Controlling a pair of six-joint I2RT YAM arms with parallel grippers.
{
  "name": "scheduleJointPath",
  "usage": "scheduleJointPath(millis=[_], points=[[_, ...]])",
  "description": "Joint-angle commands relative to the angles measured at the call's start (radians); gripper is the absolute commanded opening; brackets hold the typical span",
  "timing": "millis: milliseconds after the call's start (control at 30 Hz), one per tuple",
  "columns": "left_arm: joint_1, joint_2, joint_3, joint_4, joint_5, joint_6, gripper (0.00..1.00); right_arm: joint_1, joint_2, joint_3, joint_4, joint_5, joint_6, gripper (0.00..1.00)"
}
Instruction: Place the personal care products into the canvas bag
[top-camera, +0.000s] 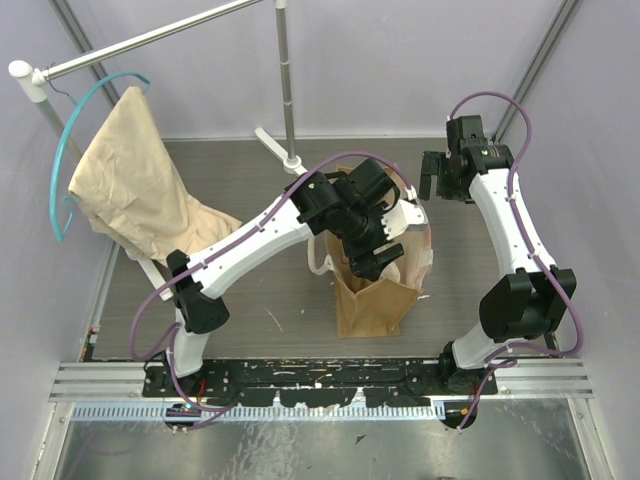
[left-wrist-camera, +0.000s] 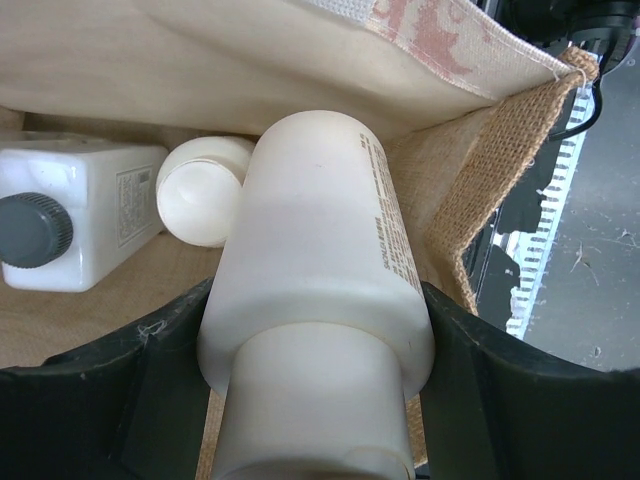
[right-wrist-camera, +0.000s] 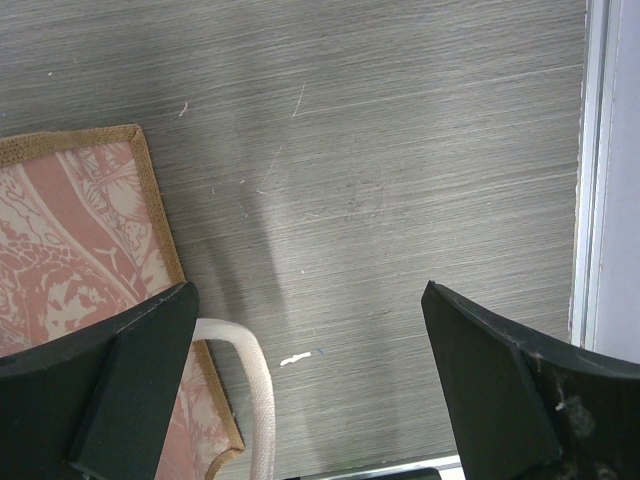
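Three bottles show in the left wrist view. One cream cylindrical bottle (left-wrist-camera: 315, 270) is clamped across its shoulder by the left gripper (left-wrist-camera: 315, 325), base leading, aimed down into the canvas bag (left-wrist-camera: 490, 150). Gripped near the cap end, likely so the body enters the mouth first and the fingers clear the fabric on release.

Already lying in the bag: a whitish rectangular bottle (left-wrist-camera: 80, 215) with a dark cap, and just beside it the round cream cap of a second cylindrical bottle (left-wrist-camera: 205, 190). The fourth bottle is not visible in any view.

Top view: bag stands upright mid-table, the left arm reaching over it with its gripper at the mouth, hiding the contents. Only the wrist camera shows what is inside.

Right gripper (right-wrist-camera: 310, 300): jaws wide apart, holding nothing, over bare table (right-wrist-camera: 400, 150). Its camera catches the bag's pink-printed side and a whitish strap handle (right-wrist-camera: 255, 390), which the left wrist view lacks. From above it sits near the bag's far right corner, seemingly parked out of the way.

Pale beige garment (top-camera: 130, 180) hangs at far left, well apart.
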Motion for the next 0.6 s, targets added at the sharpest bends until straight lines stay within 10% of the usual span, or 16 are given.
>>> scheduleJointPath(millis=[0,567], points=[[-0.021,0.003,-0.008,0.069,0.056,0.012,0.0,0.0,0.0,0.001,0.03,-0.004,-0.014,1.0],[-0.025,0.134,0.023,0.031,-0.036,0.052,0.0,0.0,0.014,-0.001,0.032,0.001,-0.025,1.0]])
